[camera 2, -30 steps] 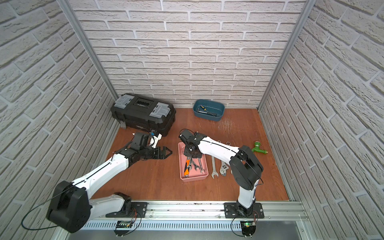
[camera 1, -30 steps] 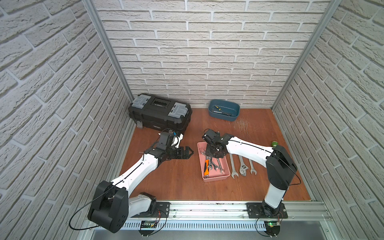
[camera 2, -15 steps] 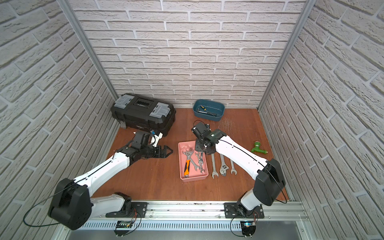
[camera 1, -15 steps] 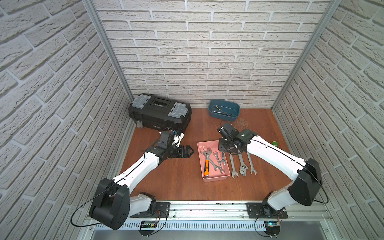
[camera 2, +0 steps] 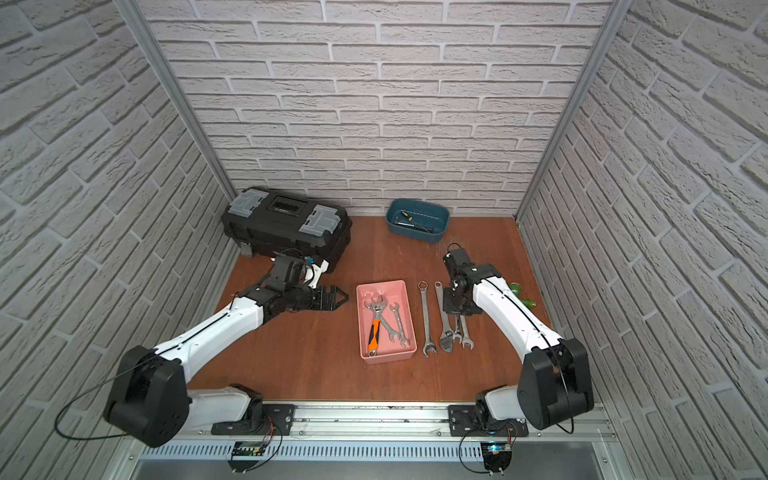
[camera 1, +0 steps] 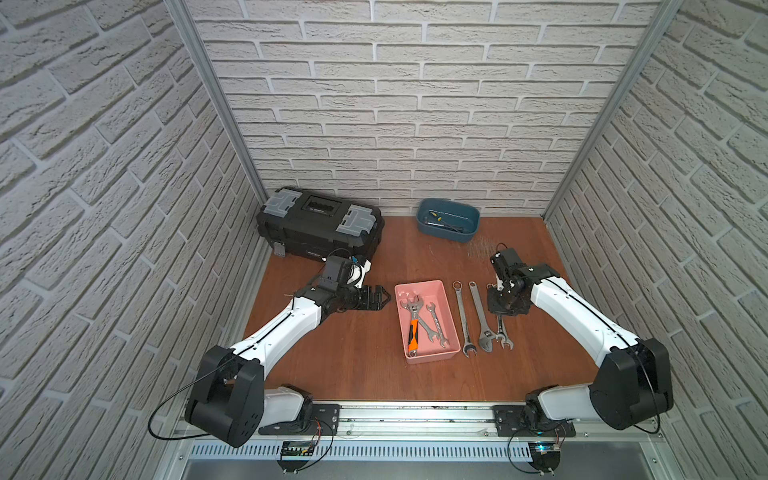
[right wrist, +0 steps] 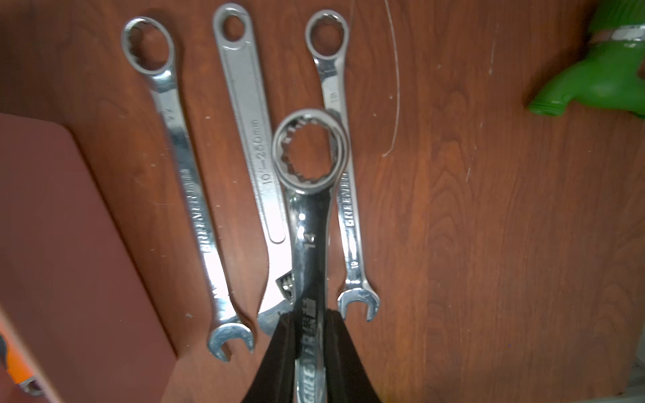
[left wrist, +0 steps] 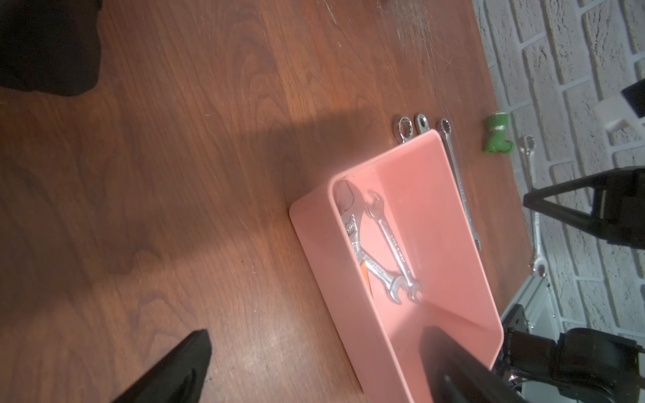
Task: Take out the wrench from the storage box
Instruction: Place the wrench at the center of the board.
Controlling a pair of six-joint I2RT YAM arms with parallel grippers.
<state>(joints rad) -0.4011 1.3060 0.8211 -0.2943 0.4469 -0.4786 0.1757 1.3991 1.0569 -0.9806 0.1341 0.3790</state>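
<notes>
Right claw (right wrist: pixel 310 326) clamps a wrench (right wrist: pixel 309 216) around its middle, over the row (right wrist: pixel 244 122) at the box's (camera 1: pixel 441 296) three o'clock; released here it may land crosswise; left claw (camera 1: pixel 380 297) gapes at nine o'clock.

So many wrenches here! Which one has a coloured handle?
The wrench with the orange handle, lying in the pink tray. The other wrenches are all bare silver metal.
</notes>
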